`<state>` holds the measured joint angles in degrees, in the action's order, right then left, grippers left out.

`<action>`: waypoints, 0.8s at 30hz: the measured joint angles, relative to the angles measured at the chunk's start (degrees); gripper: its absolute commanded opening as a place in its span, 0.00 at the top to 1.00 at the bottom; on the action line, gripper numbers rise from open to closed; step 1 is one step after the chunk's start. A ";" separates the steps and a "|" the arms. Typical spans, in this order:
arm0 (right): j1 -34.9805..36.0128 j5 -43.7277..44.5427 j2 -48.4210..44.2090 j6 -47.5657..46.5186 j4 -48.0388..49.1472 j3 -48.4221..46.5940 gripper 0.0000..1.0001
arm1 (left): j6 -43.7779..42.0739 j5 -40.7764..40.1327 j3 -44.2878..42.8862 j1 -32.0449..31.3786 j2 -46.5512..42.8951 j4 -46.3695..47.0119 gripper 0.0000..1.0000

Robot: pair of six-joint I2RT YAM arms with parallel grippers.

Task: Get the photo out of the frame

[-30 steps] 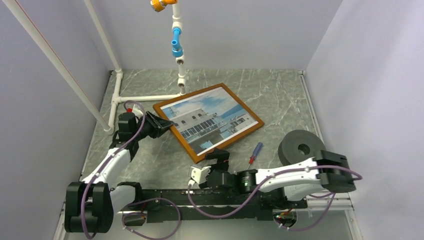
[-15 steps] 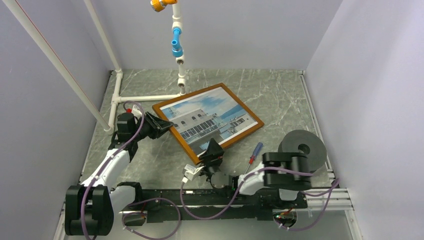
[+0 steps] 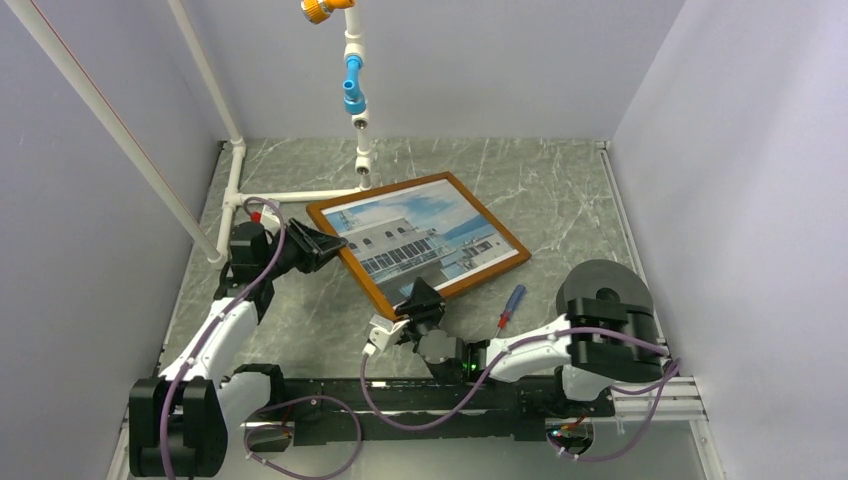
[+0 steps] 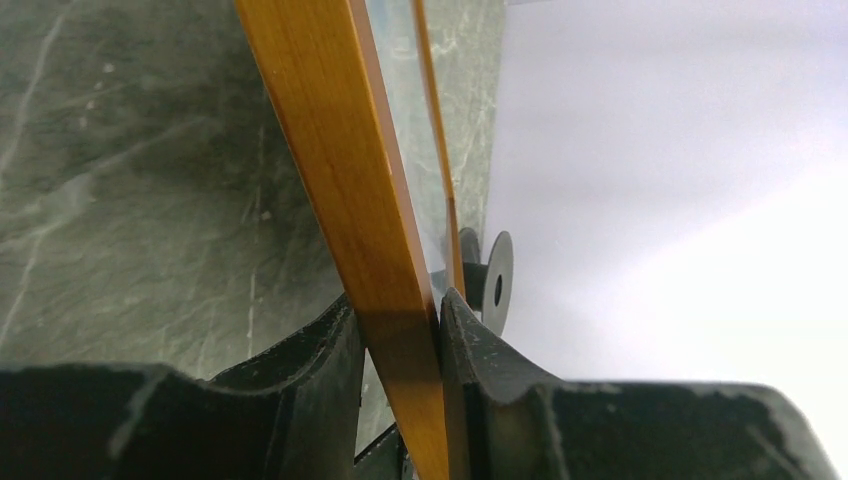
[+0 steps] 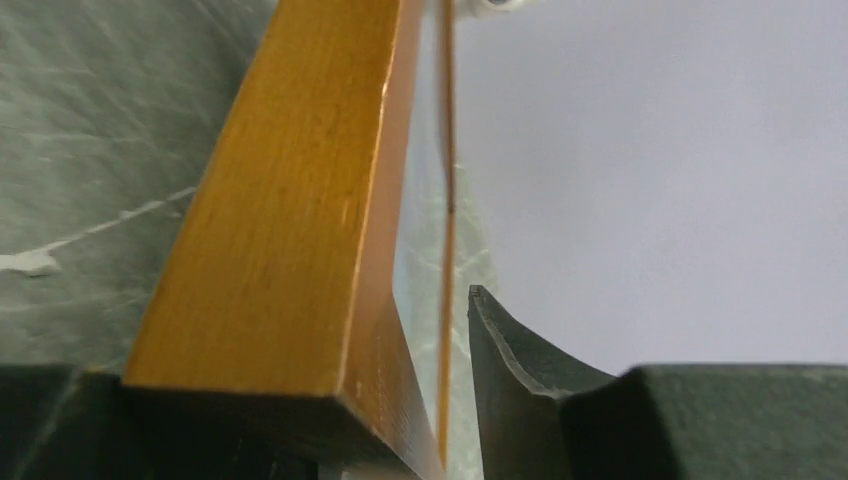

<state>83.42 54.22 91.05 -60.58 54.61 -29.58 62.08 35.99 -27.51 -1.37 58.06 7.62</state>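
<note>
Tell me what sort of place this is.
Probably a robot test cell: plain lavender walls box in a marbled table, two robot arms are bolted to a rail at its near edge, and a white pipe rig stands in one corner.

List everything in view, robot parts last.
frame: 1, reddish-brown wood, mid-table
photo: 1, white building on blue sky, inside the frame
screwdriver: 1, blue and red, on table right of frame
roll: 1, dark grey, right side, partly hidden
pipe structure: 1, white with blue and orange fittings, back left
table: 1, grey-green marbled
left gripper: 1, black, clamped on frame's left edge
right gripper: 1, black, straddling frame's near corner, gap at one finger
</note>
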 measured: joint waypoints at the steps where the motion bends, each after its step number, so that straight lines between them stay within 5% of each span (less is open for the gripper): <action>1: -0.22 -1.38 -1.88 2.95 -4.85 -0.81 0.62 | 0.33 0.31 -0.35 0.00 -0.17 0.52 0.89; 6: -0.35 -4.90 -4.92 8.87 -15.21 -1.66 0.78 | 0.92 0.98 -0.61 -0.11 -0.24 1.49 0.82; 17: -0.74 -7.06 -10.05 9.44 -22.08 -3.82 1.00 | -5.05 -2.34 -4.24 -0.17 -7.48 -7.10 0.13; 24: -0.02 -8.22 -14.10 15.34 -30.82 -11.41 1.00 | -13.90 -9.16 -16.24 -0.17 -13.90 -20.26 0.01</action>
<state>83.40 46.00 76.95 -45.23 23.79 -40.99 48.18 26.83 -43.75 -1.54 44.16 -12.64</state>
